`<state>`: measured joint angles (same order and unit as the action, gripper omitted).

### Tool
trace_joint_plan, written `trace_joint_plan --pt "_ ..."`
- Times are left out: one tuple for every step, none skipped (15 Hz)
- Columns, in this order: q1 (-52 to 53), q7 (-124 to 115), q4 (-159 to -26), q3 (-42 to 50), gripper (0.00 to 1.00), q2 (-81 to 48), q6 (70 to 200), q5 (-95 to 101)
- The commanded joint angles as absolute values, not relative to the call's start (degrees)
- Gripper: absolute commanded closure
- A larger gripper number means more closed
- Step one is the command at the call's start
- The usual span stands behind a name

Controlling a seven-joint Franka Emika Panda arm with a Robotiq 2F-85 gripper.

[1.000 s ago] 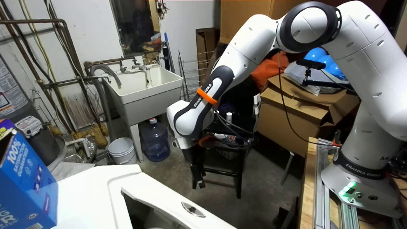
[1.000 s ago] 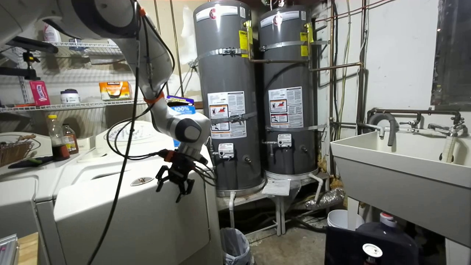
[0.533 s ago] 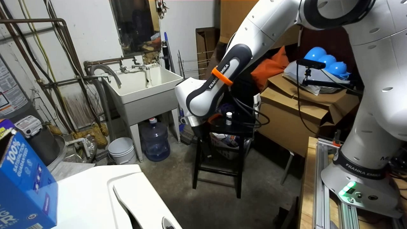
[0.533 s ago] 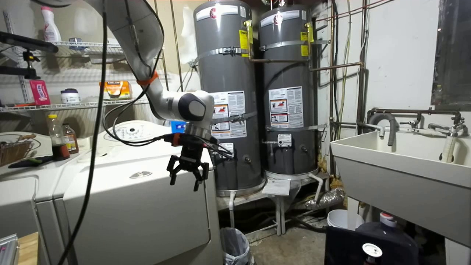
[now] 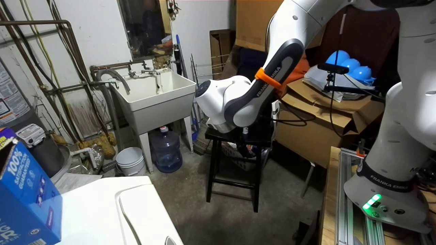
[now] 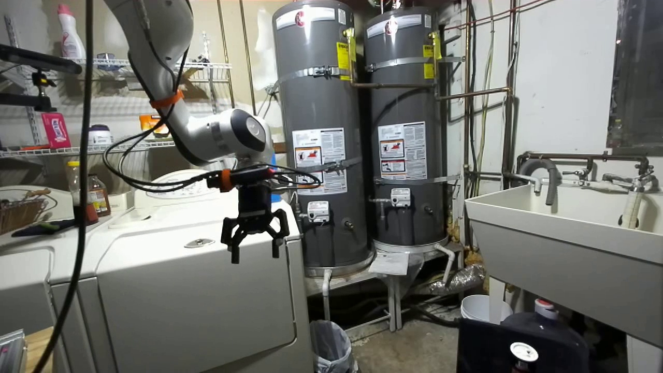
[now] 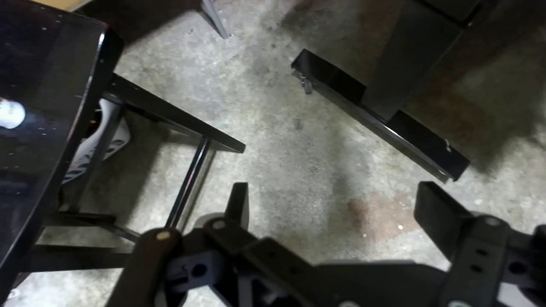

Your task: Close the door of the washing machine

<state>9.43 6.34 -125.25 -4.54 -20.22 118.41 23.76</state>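
In an exterior view we count one arm (image 5: 287, 58) standing on the counter (image 5: 330, 204), one blue box (image 5: 30, 197), one white sink (image 5: 165, 110), one water jug (image 5: 167, 153), one black stool (image 5: 258, 141) and, in this view alone, three blue rounded shapes (image 5: 351, 64). The washing machine (image 5: 88, 214), white and smooth, is cut off by the lower edge; its door (image 5: 150, 211) lies almost flush on the side toward the counter, a thin darker seam along its edge. The arm's far end is dark against the stool and hard to read there. In an exterior view we count two white appliances side by side, the washing machine and its neighbour (image 6: 23, 285), then two tall grey tanks (image 6: 321, 111) and two bottles (image 6: 99, 199) on the appliance tops. The door is at the front of the appliance nearer the tanks, and only this view gives us its broad face: plain white, shaded greyish below, with one silver oval (image 6: 200, 243) near the upper edge. The pincer (image 6: 255, 253) appears in front of it, pointing down, released, its two fingers (image 6: 235, 253) wide apart. In the wrist view we count both fingers, spread, with concrete floor (image 7: 315, 162) between them; we also see one white cap (image 7: 12, 114) over the stool's seat, part of one white basket (image 7: 121, 133) and one black T-shaped piece (image 7: 386, 108).
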Motion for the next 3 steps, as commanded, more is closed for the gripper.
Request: trace_joint_plan --pt "9.7 5.3 -126.0 -4.9 0.00 -19.3 118.2 26.4" --pt "10.1 4.6 -126.7 -5.0 0.00 -18.5 118.2 28.0" --pt "10.3 4.3 -127.3 -5.0 0.00 -17.8 118.2 28.7"
